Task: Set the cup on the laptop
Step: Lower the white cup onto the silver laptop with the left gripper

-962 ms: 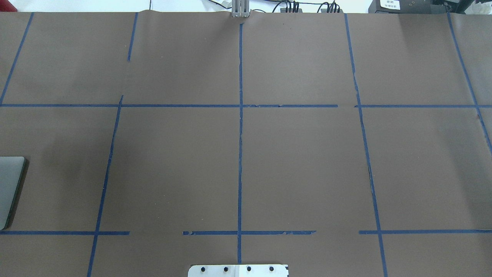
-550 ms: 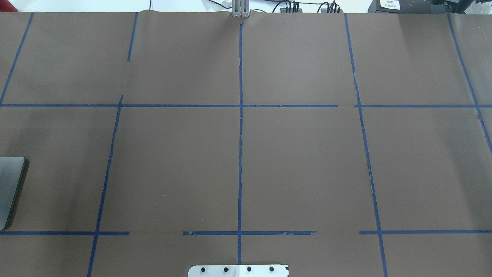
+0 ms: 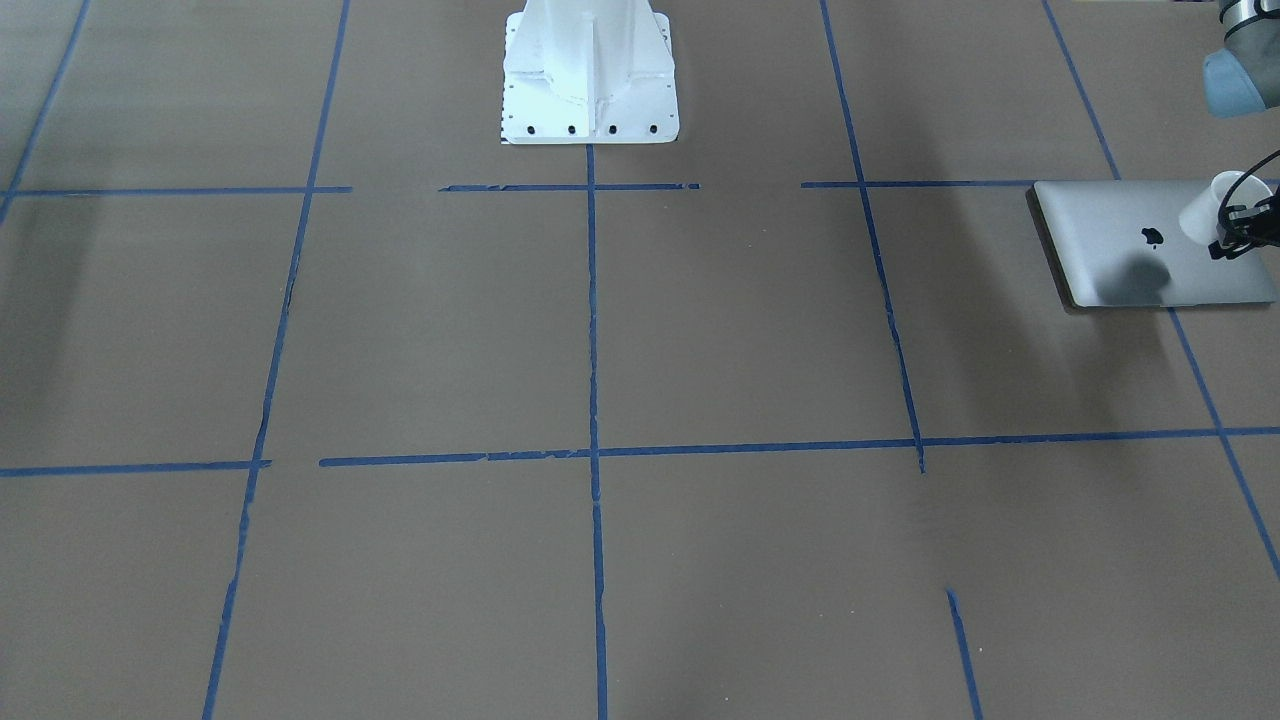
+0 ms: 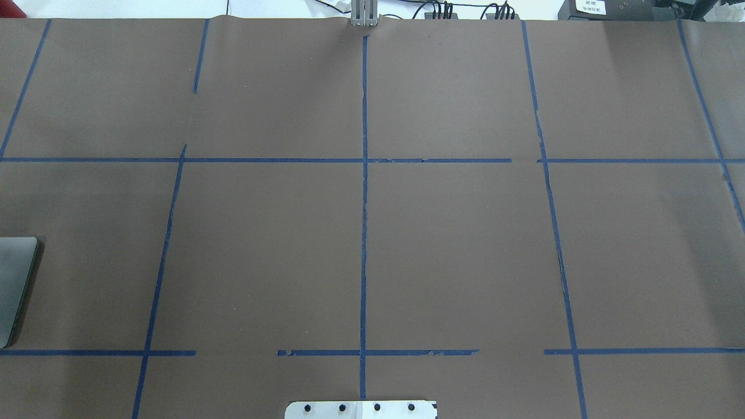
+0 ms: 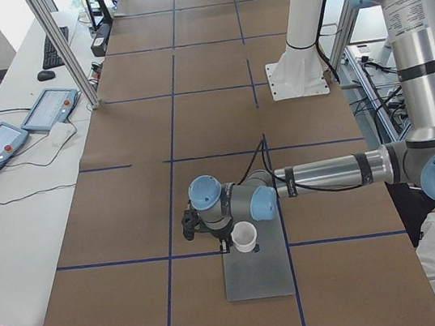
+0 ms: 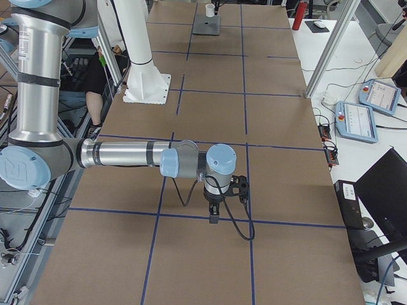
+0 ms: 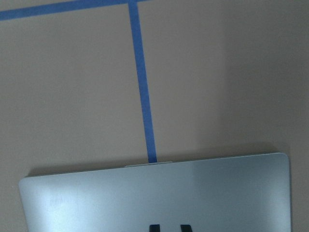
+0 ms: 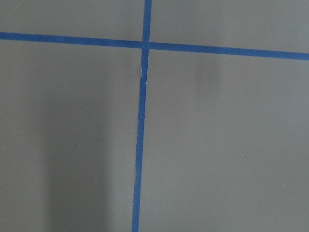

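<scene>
The silver-grey laptop [image 3: 1110, 235] lies shut at the table's end on my left side; only its corner shows in the overhead view [image 4: 14, 285]. The small white cup [image 3: 1205, 205] hangs tilted above the lid, its shadow falling beside the apple logo. My left gripper [image 3: 1232, 238] is shut on the cup's rim. The exterior left view shows the cup [image 5: 245, 236] over the laptop's far end [image 5: 259, 276]. The left wrist view shows the laptop's edge [image 7: 154, 193]. My right gripper [image 6: 213, 216] points down over bare table; I cannot tell whether it is open.
Brown paper with blue tape lines [image 4: 364, 233] covers the table. The white robot base [image 3: 588, 70] stands at the middle of the near edge. Tablets [image 5: 46, 111] and cables lie on the side bench beyond the table.
In the overhead view the laptop's visible corner has darkened as a shadow moved over it. Nothing else in that view has moved.
</scene>
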Robot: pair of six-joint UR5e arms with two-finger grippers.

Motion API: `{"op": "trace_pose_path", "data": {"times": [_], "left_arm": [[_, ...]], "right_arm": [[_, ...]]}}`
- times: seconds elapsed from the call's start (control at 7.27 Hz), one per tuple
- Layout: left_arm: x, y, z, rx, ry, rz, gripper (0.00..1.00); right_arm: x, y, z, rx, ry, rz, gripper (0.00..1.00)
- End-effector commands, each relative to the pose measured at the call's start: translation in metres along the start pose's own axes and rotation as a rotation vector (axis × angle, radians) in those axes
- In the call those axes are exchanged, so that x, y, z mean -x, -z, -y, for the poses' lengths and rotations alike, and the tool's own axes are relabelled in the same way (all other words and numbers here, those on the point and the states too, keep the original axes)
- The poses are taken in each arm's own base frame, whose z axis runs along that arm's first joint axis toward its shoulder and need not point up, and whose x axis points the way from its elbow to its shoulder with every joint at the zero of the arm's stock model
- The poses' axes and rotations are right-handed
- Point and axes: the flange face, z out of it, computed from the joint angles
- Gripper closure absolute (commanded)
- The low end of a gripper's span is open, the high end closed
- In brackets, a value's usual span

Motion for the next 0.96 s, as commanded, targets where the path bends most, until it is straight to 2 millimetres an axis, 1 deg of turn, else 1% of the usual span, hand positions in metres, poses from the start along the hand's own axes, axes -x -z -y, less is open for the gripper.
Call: {"op": "trace_pose_path", "data": {"times": [0.0,0.14,0.41,0.55,0.69,0.83], "left_arm": [[0.012,-0.018,-0.007,-0.035,0.018,-0.012,1.0],[0.0,-0.026,-0.006,-0.018,0.002,-0.015,1.0],[-0.013,-0.032,-0.009,-0.031,-0.01,-0.03,1.0],[-0.015,-0.038,-0.012,-0.022,-0.02,-0.031,1.0],[-0.012,-0.04,-0.019,-0.014,-0.016,-0.029,1.0],[-0.012,-0.043,-0.021,-0.009,-0.016,-0.028,1.0]], "right_arm": [[0.0,0.0,0.0,0.0,0.0,0.0,0.0],[0.0,0.0,0.0,0.0,0.0,0.0,0.0],[0.0,0.0,0.0,0.0,0.0,0.0,0.0],[0.0,0.0,0.0,0.0,0.0,0.0,0.0],[0.0,0.0,0.0,0.0,0.0,0.0,0.0],[0.0,0.0,0.0,0.0,0.0,0.0,0.0]]}}
